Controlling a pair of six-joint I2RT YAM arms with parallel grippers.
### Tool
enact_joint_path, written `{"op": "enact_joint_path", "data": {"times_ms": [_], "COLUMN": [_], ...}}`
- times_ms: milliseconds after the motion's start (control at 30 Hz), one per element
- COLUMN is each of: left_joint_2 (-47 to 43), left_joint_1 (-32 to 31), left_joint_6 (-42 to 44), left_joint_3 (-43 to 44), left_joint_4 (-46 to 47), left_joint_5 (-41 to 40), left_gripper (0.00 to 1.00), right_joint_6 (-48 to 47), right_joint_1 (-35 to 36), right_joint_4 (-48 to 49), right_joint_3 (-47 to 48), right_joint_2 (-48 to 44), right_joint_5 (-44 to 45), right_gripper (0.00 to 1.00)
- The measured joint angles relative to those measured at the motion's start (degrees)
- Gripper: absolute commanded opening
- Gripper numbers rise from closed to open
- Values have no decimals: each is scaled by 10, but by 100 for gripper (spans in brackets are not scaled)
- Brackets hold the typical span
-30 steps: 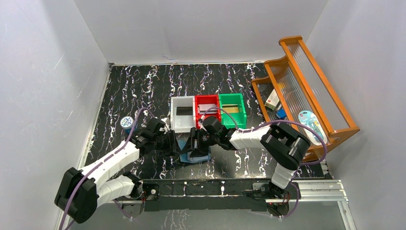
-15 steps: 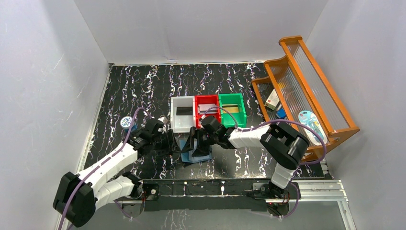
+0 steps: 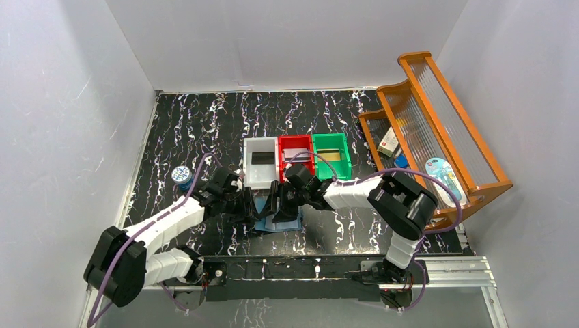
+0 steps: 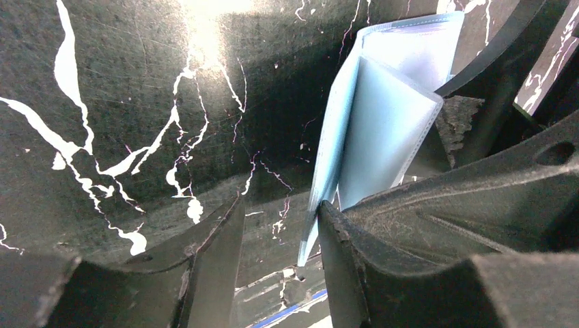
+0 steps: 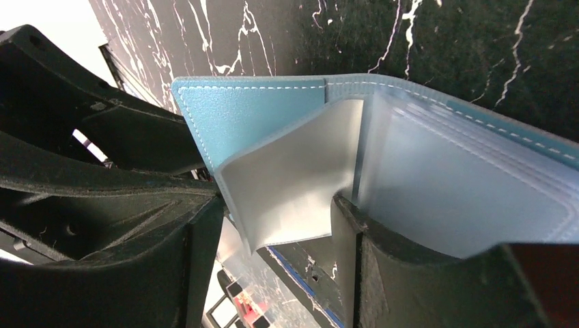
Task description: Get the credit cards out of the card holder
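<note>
the card holder [image 3: 285,223] lies open on the marbled table [image 3: 205,123], just in front of the white bin [image 3: 261,175], with both arms crowded low over it. the left gripper [image 4: 276,229] stands parted and clamps nothing; a pale blue leaf edge sits just beside one finger. the right gripper [image 5: 273,219] is spread too, with a clear pocket leaf hanging loose between its fingers. a black card [image 3: 261,158] lies in the white bin.

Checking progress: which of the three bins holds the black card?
The white bin, leftmost in the row, holds the black card; the red bin holds a pale card.
</note>
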Motion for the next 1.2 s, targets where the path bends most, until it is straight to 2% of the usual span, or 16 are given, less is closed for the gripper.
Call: {"op": "enact_joint_path", "data": {"times_ms": [200, 400, 567, 800, 867, 1033, 1100, 1200], "left_joint_2": [-25, -6, 20, 20, 21, 27, 27, 27], "left_joint_1": [0, 0, 0, -3, -4, -4, -4, -4], "left_joint_6": [0, 2, 5, 7, 7, 7, 7, 7], "left_joint_3": [0, 0, -3, -8, -9, -9, -9, -10], "left_joint_4": [-9, 6, 31, 51, 57, 61, 62, 62], "left_joint_5": [-17, 3, 33, 53, 59, 62, 63, 63], "left_gripper": [41, 25, 16, 4, 2, 1, 0, 0], "right_joint_6": [0, -1, 0, -5, -9, -16, -17, -21], "right_joint_1": [0, 0, 0, 3, 3, 3, 3, 2], "right_joint_4": [-18, -21, -10, -22, -30, -34, -41, -61], "right_joint_3": [16, 21, 21, 21, 21, 21, 19, 14], "right_joint_2": [0, 0, 0, -25, -40, -69, -80, -101], "right_joint_5": [10, 11, 12, 45, 59, 82, 93, 113], "right_gripper": [72, 71, 67, 60, 56, 55, 51, 40]}}
